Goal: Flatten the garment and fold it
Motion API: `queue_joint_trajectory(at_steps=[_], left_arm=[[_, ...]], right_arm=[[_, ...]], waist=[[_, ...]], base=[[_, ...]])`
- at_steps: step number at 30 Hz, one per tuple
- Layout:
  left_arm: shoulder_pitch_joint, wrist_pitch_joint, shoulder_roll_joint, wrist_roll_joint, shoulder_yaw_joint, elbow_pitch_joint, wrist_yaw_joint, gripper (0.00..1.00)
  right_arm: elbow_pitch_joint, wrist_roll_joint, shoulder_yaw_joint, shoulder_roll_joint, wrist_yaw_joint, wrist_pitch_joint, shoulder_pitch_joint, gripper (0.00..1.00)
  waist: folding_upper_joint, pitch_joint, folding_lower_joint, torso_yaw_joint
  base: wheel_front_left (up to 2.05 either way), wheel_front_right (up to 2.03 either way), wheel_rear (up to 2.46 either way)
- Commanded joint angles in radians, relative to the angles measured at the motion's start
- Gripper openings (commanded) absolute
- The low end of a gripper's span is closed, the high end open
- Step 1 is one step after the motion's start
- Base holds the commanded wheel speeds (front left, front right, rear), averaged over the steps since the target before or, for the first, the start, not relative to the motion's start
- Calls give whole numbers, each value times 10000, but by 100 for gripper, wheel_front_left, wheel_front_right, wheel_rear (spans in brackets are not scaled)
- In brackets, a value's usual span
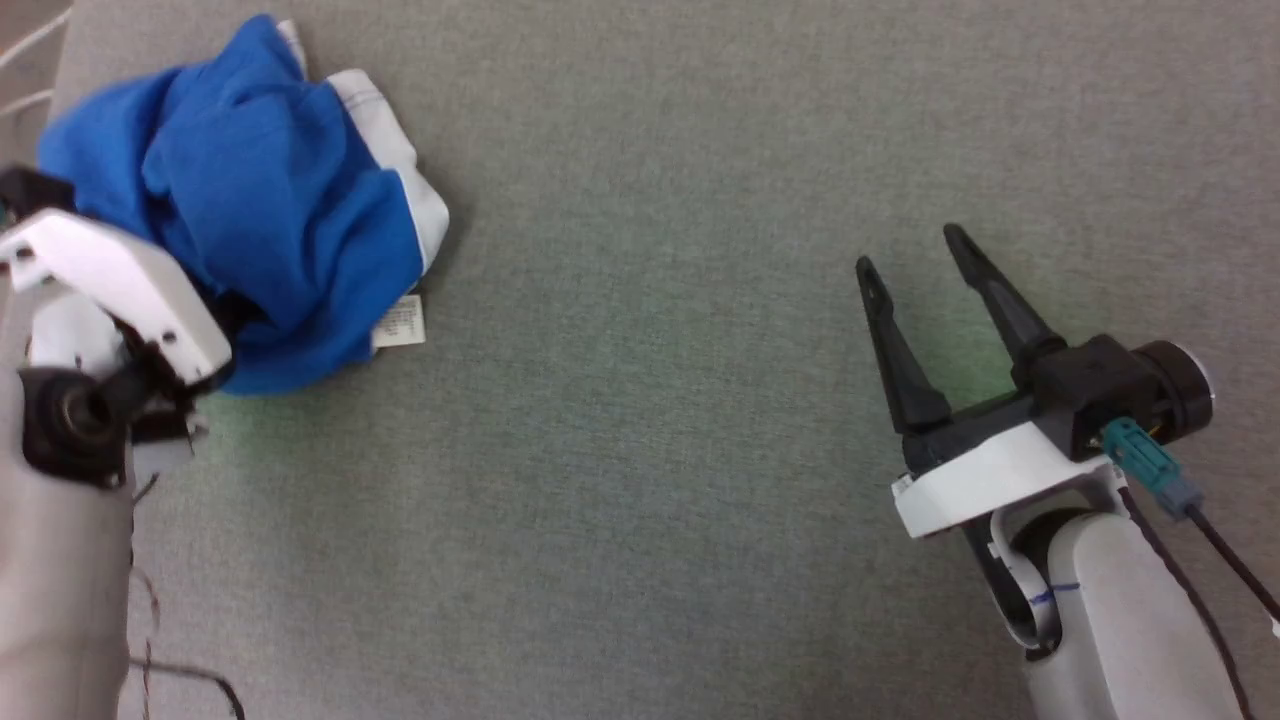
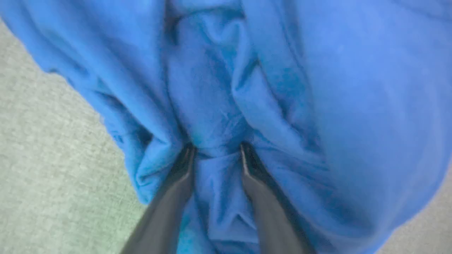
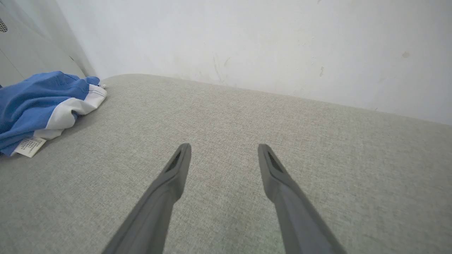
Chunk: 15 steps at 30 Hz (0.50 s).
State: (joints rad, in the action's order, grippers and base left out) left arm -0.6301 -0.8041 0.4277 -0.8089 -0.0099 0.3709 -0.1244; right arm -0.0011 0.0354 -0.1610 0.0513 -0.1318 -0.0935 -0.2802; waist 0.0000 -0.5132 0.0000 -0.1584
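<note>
The garment point(image 1: 260, 200) is a crumpled heap of royal-blue shorts with a white edge band, lying at the far left of the grey fabric surface point(image 1: 650, 420). A white care label point(image 1: 400, 322) sticks out at its near edge. In the head view my left wrist housing sits against the heap's near-left side, with the fingers buried in the cloth. In the left wrist view my left gripper point(image 2: 217, 151) is open, its fingers pushed into blue folds point(image 2: 317, 88) with fabric bunched between them. My right gripper point(image 1: 908, 250) hovers open and empty over bare surface far to the right.
The right wrist view has the garment point(image 3: 35, 95) at the far left, and a white wall point(image 3: 247, 35) just behind the surface's rounded far edge. The surface's left edge runs close beside the garment. Loose dark cables hang off my left forearm point(image 1: 60, 600).
</note>
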Motion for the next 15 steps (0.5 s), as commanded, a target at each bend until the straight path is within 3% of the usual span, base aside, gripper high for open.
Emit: queue_joint_trajectory(at_steps=[1,7,11,15], left_arm=[[851,16,-152,99,-198,-346,-29,0],[806,4087,512,2026,414,-1460,-314,0],[450,6348,638,2989,286,-1831,-88,0],[-35,7926,494,3763,-166,-2205,62,0]], right_arm=[[110,139,9,-11,11,-138,111,100],[601,567,46,-11,11,-310,537,100],[819,742,237,-11,11,-388,892,100],[947,838,499,-11,11,-427,1196,100]], waist=[[0,739,0,26],[0,2229,0,136],[0,3159,0,322],[0,3934,0,670]], base=[[0,0,0],[0,0,0],[0,0,0],[0,0,0]])
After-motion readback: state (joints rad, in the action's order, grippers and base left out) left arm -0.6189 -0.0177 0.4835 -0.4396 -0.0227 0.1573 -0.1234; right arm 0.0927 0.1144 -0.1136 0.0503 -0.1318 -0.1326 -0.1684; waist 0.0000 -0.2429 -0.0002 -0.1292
